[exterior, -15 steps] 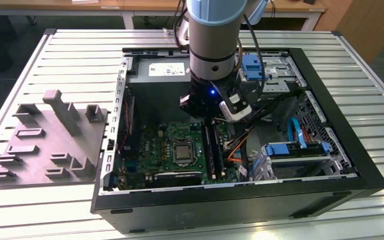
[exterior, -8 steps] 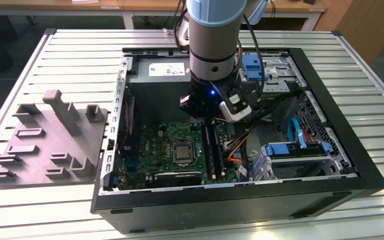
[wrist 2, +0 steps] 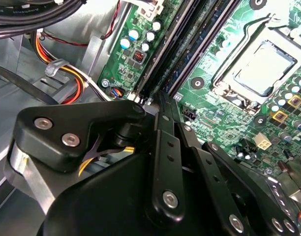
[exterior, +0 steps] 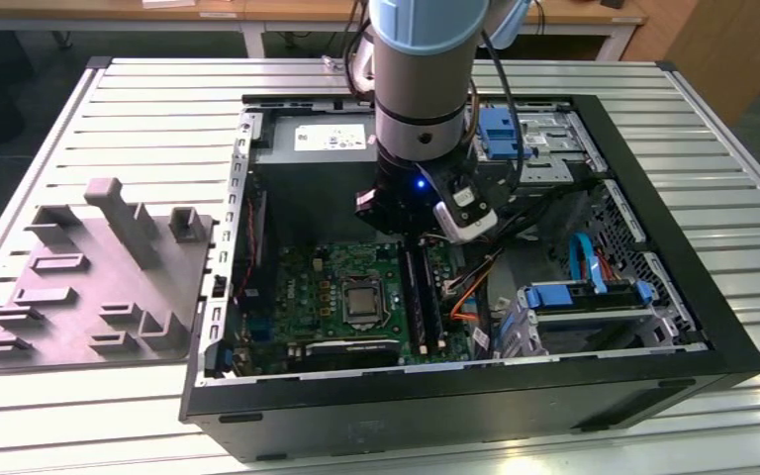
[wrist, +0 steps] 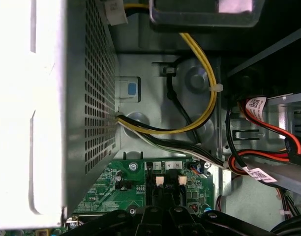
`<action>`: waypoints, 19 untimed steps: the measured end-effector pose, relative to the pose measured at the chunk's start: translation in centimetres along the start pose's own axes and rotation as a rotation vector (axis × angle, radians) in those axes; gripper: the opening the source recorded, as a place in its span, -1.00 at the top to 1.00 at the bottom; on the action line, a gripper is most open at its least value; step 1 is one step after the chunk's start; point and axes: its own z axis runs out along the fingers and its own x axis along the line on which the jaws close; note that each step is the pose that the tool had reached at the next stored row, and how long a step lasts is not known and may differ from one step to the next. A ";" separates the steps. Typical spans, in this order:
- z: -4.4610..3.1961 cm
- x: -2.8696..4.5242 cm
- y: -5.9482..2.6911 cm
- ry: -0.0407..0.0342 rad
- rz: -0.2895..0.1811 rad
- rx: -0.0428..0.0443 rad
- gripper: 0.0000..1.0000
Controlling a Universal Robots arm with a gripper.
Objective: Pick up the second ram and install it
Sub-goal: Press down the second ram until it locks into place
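1. The arm reaches down into the open case, with the gripper low over the motherboard. It sits at the far end of the black slots, beside the CPU socket.
2. In the second wrist view, the gripper has its two fingers drawn in narrow, and the tips meet right at the near end of the slots. I can't tell whether anything is pinched between them, because the tips cover that spot.
3. The ram is a dark blue-green strip. It stands on edge among the slots rather than lying loose or on the grey tray outside the case.
4. The relation that matters is that the ram's long axis runs straight away from the fingertips along the slot line. The gripper is at one end of the strip, not at its middle.
5. In the exterior view that same line runs from the gripper toward the near wall of the case, close to parallel with the socket's side.
6. In the first wrist view, the gripper lines up with the pale slot latches at the board's edge, and a bundle of cables hangs well beyond them.
7. My judgement is that the ram looks to be in its slot, with the tool on or just above its end. Whether it is fully seated can't be read from these views.
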 end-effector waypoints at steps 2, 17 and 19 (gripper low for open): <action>0.01 0.00 0.00 0.0000 0.000 0.0000 0.80; -2.50 -0.17 0.12 -0.0003 0.000 -0.0008 0.80; -2.53 -0.17 0.03 0.0000 0.000 -0.0002 0.80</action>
